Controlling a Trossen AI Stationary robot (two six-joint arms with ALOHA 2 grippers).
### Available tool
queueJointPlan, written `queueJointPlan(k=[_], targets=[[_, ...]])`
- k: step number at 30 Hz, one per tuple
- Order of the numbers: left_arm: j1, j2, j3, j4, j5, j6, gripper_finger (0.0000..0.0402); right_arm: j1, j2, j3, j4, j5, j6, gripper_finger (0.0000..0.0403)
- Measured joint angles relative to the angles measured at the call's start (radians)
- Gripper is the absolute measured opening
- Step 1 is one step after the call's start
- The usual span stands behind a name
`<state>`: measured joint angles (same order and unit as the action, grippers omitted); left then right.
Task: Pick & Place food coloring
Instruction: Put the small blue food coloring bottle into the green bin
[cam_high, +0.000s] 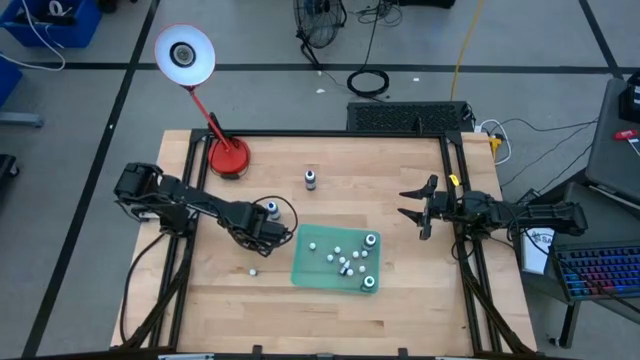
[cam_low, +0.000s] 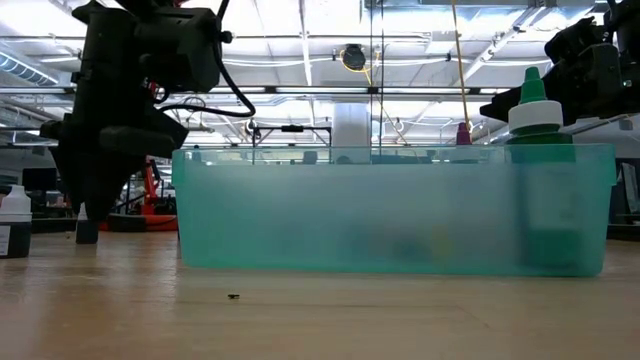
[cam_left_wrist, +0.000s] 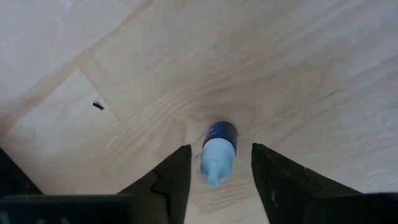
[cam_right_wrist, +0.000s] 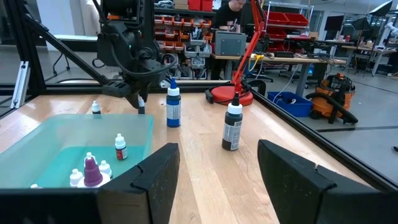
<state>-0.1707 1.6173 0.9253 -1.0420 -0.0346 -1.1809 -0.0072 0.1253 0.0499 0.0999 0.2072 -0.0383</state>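
One small food coloring bottle, blue with a white cap, stands on the wood table seen from above. My left gripper points down, open, one finger on either side of the cap with a gap on both sides. In the high view my left gripper hides this bottle. The green tray just to its right holds several small bottles. A taller blue bottle, a dark bottle and a small one stand on the table. My right gripper waits open at the right.
A red lamp base with its white shade stands at the far left of the table. Black frame rails run along the left and right edges. Bare wood lies between the tray and my right gripper.
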Motion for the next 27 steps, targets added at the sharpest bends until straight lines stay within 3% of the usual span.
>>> queueJointPlan(k=[9,17,21,27], targets=[[0.0,-0.002,0.001,-0.001,-0.014,0.0,0.0054,0.0,0.0,0.0,0.0,0.0,0.0,0.0207],[0.0,-0.007,0.03,-0.01,-0.069,0.058,0.0054,0.0,0.0,0.0,0.0,0.0,0.0,0.0205],[-0.02,-0.009,0.154,-0.045,-0.068,0.135,0.0054,0.0,0.0,0.0,0.0,0.0,0.0,0.0207],[-0.082,0.053,0.469,-0.094,-0.127,0.347,0.0054,0.0,0.0,0.0,0.0,0.0,0.0,0.0204]])
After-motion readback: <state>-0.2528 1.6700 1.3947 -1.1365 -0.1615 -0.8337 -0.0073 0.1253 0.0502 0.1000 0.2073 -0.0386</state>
